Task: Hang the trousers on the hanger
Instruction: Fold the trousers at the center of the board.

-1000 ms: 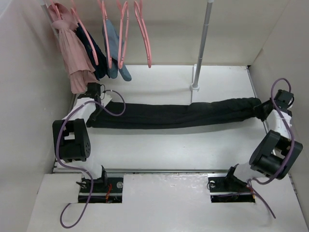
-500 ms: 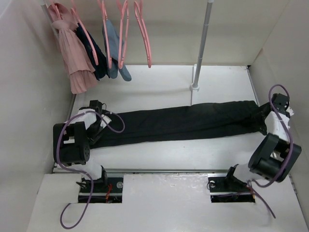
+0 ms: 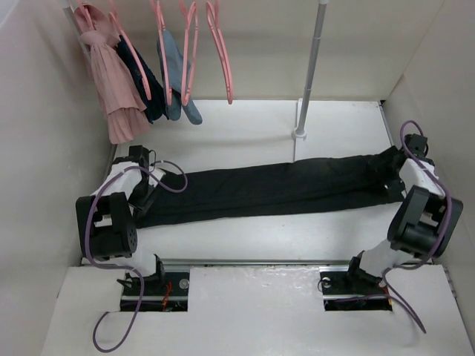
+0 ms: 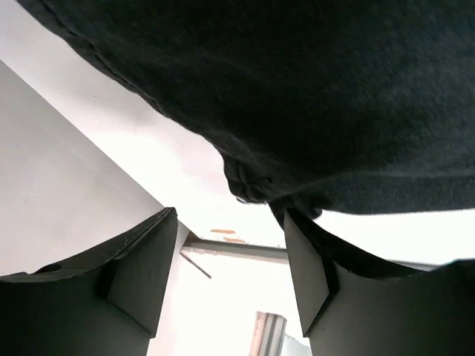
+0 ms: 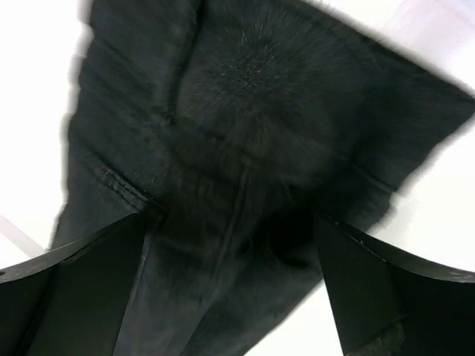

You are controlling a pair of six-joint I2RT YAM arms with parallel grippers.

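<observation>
The black trousers (image 3: 274,187) lie stretched flat across the table from left to right. My left gripper (image 3: 145,194) is at their left end, open. In the left wrist view the trousers (image 4: 312,96) fill the top, and the left gripper (image 4: 226,256) has only bare table between its fingers, the right finger (image 4: 308,267) touching the cloth's edge. My right gripper (image 3: 396,175) is at the trousers' right end, wide open. In the right wrist view the right gripper (image 5: 230,278) straddles the trousers (image 5: 252,126) without clamping them. An empty pink hanger (image 3: 223,63) hangs at the back.
Several pink hangers hang at the back left, carrying a pink garment (image 3: 111,85), a navy one (image 3: 145,83) and a blue-grey one (image 3: 178,78). A metal pole (image 3: 310,70) stands on the table at mid-back. White walls close in on both sides.
Both grippers have opened and let go of the trousers, which were held taut between them and now lie slack on the table. The right gripper has moved down.
</observation>
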